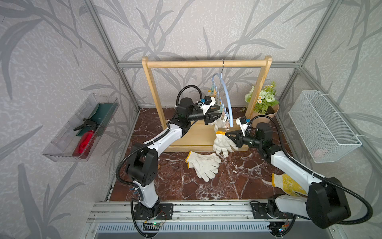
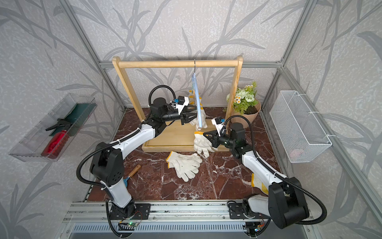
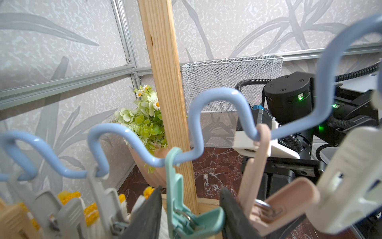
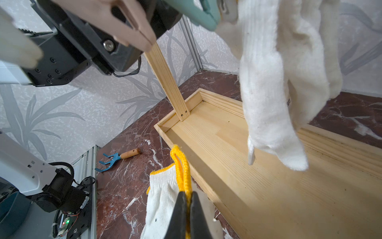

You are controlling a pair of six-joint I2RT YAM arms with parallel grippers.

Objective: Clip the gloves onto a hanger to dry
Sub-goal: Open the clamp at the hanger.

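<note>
- Right fingers (image 4: 176, 219) are pinched shut on the yellow cuff loop (image 4: 182, 165) of a white glove (image 4: 161, 198), which dangles beneath them.
- Left fingers (image 3: 148, 215) straddle a teal clip (image 3: 175, 186) on the blue hanger (image 3: 206, 99). They are not squeezing it yet.
- Clipped glove (image 4: 264, 82) hangs alongside.
- Spare gloves (image 1: 204, 163) lie on the worktop (image 1: 237, 182).

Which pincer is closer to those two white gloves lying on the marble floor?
Right. The right pincer, holding a third glove by its yellow cuff, hangs close above and behind the floor gloves; the left pincer sits higher, at the clips on the blue hanger.
</note>
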